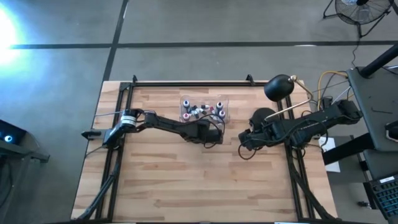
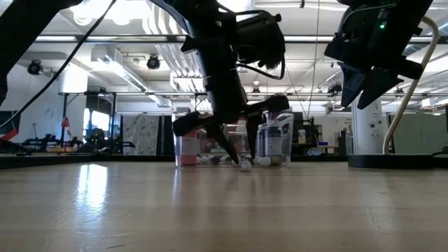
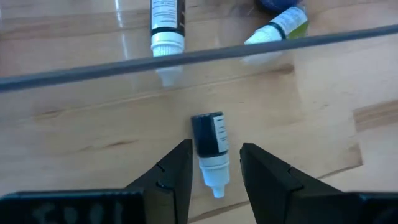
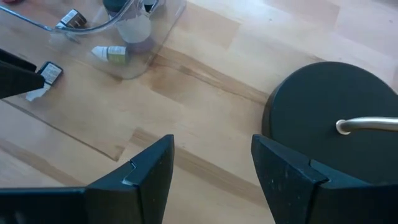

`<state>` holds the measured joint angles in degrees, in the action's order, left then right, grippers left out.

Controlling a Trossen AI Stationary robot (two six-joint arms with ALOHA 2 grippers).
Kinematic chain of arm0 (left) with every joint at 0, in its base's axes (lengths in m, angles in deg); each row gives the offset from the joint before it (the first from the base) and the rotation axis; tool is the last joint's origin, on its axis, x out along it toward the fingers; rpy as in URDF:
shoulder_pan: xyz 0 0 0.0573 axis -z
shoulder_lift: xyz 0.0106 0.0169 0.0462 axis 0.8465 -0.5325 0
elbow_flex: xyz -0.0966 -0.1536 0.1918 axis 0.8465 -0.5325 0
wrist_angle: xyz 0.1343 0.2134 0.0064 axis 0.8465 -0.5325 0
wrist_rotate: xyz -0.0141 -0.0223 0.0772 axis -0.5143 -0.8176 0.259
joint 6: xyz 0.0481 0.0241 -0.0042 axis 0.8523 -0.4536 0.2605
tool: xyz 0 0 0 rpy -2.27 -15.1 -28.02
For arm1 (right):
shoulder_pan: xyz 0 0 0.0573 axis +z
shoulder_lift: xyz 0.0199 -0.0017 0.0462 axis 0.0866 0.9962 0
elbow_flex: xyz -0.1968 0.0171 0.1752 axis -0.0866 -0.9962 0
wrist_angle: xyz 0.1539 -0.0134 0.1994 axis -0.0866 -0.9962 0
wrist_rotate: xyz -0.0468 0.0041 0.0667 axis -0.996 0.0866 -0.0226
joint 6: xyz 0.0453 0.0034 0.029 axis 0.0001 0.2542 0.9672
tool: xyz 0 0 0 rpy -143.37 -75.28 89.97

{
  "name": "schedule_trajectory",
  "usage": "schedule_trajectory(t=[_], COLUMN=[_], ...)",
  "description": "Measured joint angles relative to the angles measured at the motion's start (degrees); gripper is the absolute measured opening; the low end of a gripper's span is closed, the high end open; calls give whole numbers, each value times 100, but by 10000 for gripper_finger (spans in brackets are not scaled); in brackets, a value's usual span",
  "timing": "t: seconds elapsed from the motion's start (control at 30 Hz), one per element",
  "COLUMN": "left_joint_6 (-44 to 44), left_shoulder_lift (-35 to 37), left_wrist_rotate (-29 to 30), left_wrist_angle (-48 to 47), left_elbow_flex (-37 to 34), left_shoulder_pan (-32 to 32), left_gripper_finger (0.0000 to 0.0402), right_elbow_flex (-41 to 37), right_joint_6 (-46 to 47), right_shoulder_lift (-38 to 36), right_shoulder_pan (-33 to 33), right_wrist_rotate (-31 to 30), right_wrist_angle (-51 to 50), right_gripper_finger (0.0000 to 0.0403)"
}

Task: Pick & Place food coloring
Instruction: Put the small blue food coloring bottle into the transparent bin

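One food coloring bottle (image 3: 210,149), dark with a white cap, lies on its side on the wooden table just outside the clear plastic box (image 1: 204,111). My left gripper (image 3: 214,165) stands open over it, pointing steeply down, one finger on each side; I see a gap at one finger and cannot tell whether the other touches. In the low view the bottle (image 2: 246,165) lies on the table under the fingertips. Several more food coloring bottles (image 3: 166,25) lie inside the box. My right gripper (image 4: 211,168) hangs open above bare table, right of the box.
A black round lamp base (image 4: 329,118) with a metal stem stands close beside my right gripper; the lamp head (image 1: 280,87) hangs over the far right of the table. The box wall (image 3: 199,56) runs just beyond the lying bottle. Bare wood (image 1: 199,180) stretches along the near half.
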<state>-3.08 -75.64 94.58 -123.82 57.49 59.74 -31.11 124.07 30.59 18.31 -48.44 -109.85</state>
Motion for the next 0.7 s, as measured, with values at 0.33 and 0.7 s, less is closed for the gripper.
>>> schedule_trajectory(t=[0.33, 0.7], left_joint_6=[3, 467], left_shoulder_lift=[11, 22], left_wrist_rotate=[11, -157], left_wrist_angle=[421, 417], left_elbow_flex=[-397, -408], left_shoulder_pan=[9, 23], left_gripper_finger=[109, 92], right_elbow_flex=[0, 0], right_joint_6=[4, 28], right_shoulder_lift=[0, 2], right_shoulder_pan=[0, 0], right_wrist_rotate=[-53, -51], right_wrist_angle=[1, 6], right_gripper_finger=[208, 208])
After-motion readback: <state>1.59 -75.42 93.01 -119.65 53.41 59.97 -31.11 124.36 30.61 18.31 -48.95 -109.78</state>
